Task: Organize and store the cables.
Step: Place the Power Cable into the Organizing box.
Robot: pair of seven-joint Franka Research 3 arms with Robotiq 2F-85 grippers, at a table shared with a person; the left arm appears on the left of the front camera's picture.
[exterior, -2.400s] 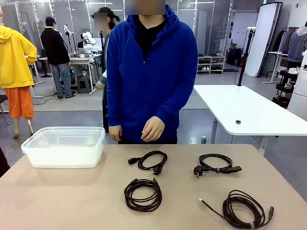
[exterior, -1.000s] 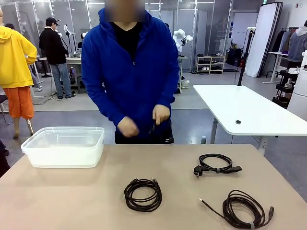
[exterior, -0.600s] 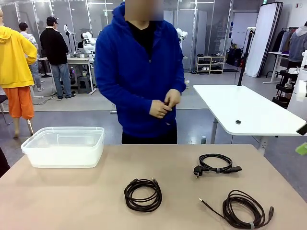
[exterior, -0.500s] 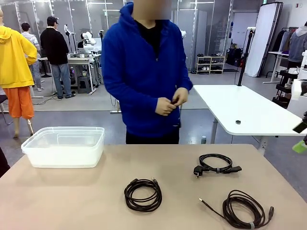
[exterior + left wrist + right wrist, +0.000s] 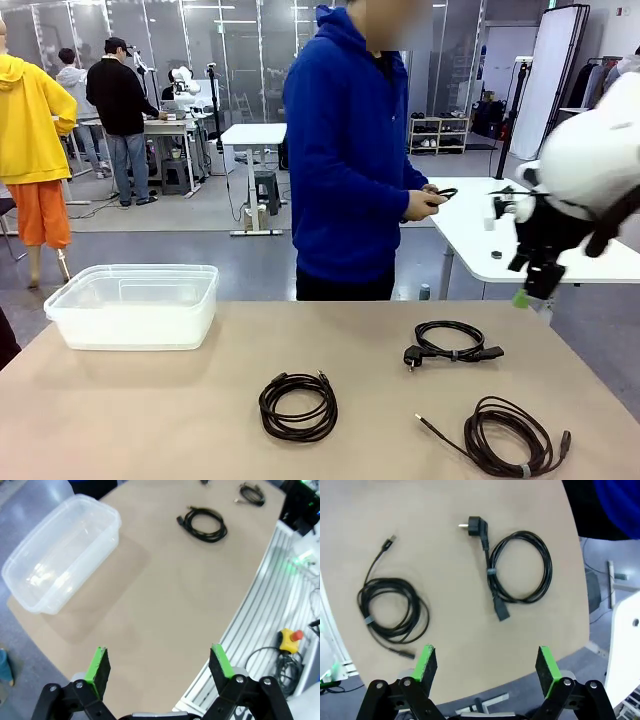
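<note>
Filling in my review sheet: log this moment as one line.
left gripper: open, over table | right gripper: open, over plugged cable | person's hand: holding one cable | table: two more coiled cables, clear bin

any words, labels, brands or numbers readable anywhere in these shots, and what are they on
No text can be read in any view.
Cables: no print on cords or plugs; the pale bands on two coils look blank.
Clear bin: no label.
Yellow box with red button: any marking is too small to read.
</note>
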